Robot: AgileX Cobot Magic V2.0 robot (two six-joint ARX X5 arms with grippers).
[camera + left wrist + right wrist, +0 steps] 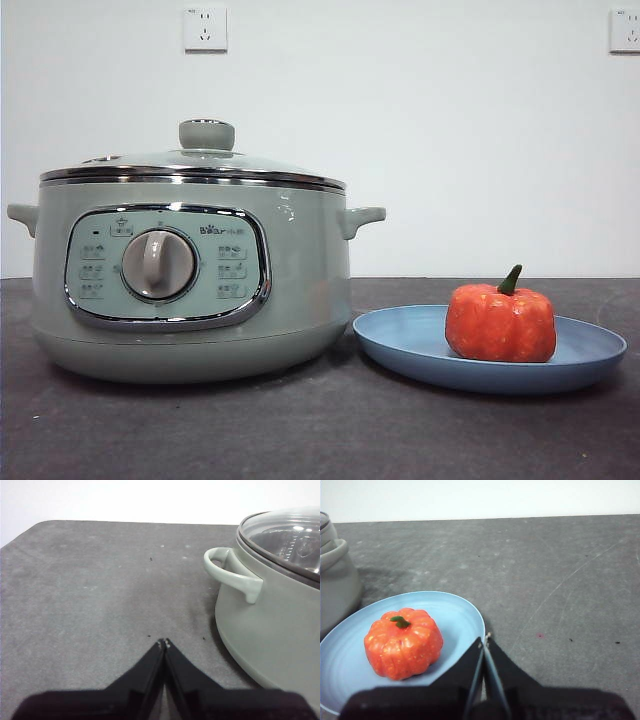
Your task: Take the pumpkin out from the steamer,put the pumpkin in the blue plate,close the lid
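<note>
Nearest the front camera stands the steamer (190,290), pale green, its dial and control panel facing forward, on the dark grey tabletop (320,430). The lid (195,165) sits closed on it, knob up. Just beside it lies the blue plate (400,345), and the pumpkin (500,322) rests upright on the plate, green stem up. Two wall sockets (205,28) show on the white wall behind. Neither arm appears in this view.

From the left wrist, the left hand (163,642) has its jaws pressed together, holding nothing, above bare tabletop near the steamer (265,630), whose side handle (230,572) and glass lid (285,537) are visible.

From the right wrist, the right hand (484,639) is likewise pressed together and empty, near the rim of the blue plate (455,615), where the pumpkin (403,643) sits.
</note>
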